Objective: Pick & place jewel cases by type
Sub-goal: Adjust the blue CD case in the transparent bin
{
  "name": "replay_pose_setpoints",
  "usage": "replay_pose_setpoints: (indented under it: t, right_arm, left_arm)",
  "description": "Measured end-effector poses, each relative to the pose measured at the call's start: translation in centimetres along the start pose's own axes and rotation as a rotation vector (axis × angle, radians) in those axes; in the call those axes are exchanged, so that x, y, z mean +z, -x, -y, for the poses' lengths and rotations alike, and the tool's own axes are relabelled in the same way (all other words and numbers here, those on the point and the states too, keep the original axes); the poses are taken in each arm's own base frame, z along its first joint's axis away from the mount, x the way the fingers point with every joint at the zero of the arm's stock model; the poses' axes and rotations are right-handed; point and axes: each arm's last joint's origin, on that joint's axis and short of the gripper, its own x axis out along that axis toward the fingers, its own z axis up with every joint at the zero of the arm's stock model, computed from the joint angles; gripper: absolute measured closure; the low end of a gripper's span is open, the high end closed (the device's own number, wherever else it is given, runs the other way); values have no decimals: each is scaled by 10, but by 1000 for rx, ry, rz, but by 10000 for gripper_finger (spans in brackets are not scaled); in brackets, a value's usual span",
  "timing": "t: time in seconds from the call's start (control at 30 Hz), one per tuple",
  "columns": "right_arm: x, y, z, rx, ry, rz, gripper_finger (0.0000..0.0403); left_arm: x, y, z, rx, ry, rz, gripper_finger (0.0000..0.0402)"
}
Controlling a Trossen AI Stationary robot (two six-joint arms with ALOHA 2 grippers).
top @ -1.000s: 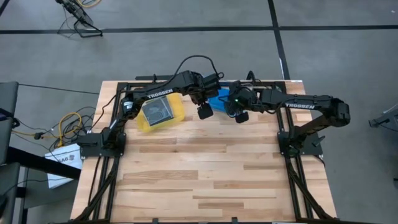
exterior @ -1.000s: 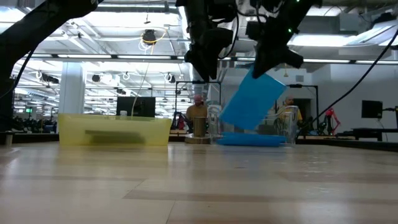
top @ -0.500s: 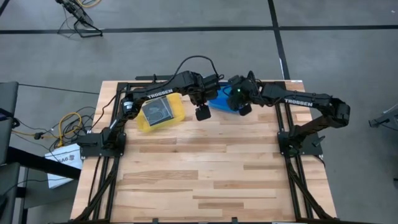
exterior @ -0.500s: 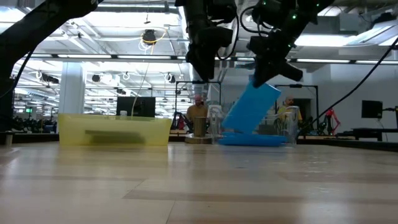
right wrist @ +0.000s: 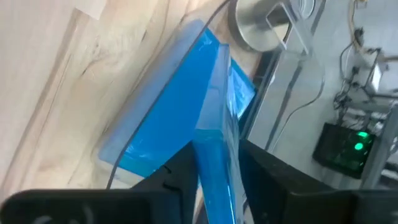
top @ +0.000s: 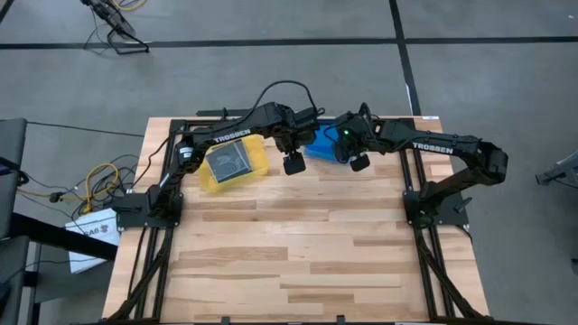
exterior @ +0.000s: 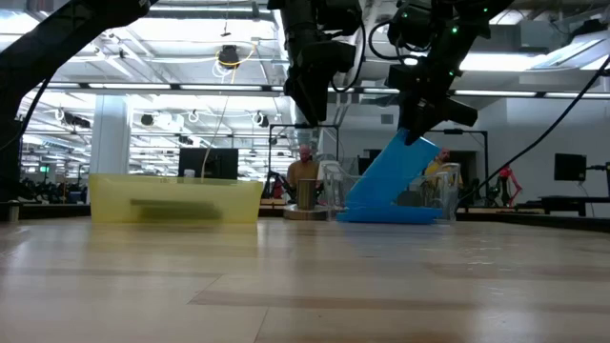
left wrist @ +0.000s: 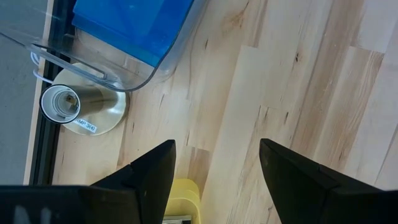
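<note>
The low view shows a blue case [exterior: 391,176] leaning steeply, its lower edge down in the clear tub [exterior: 440,191] on the blue cases [exterior: 386,214] that lie flat there, its upper corner at the right gripper [exterior: 419,129]. The high view cannot show this tilt; there only a blue patch [top: 318,144] appears near the far edge of the surface [top: 298,244], partly under the arms. The right wrist view shows the case [right wrist: 214,162] edge-on between the two dark fingers [right wrist: 261,168], which stand on both sides of it; whether they still press on it cannot be told.

The right arm reaches from the right side toward the middle of the far edge, with its gripper [top: 355,155] over the tub. The left arm bends across from the left, and its gripper [top: 293,162] hangs just beside the tub with fingers [left wrist: 152,171] spread and nothing between them.

The yellow tray [top: 260,161] sits left of the tub, near the far edge, with a grey case [top: 228,160] inside. In the left wrist view a round metal base [left wrist: 81,109] stands just beside the tub's corner [left wrist: 143,74]. In the low view the left gripper [exterior: 310,90] partly hides the room behind.
</note>
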Motion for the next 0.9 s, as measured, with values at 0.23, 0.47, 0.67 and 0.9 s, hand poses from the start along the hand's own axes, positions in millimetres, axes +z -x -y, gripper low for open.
replay_pose_setpoints:
  t: [0.23, 0.47, 0.67, 0.9]
  right_arm:
    - [-2, 0, -2, 20, -104, -16, 222]
    - [-4, 0, -3, 14, -184, -55, 134]
    - [-6, 1, -6, 26, -281, -101, 112]
    - [-11, 8, -10, 92, -518, -180, 111]
  left_arm:
    - [0, 0, 0, 0, 1, 1, 175]
    - [0, 0, 0, 1, 1, 1, 175]
    - [0, 0, 0, 1, 1, 2, 175]
    - [0, 0, 0, 1, 2, 2, 175]
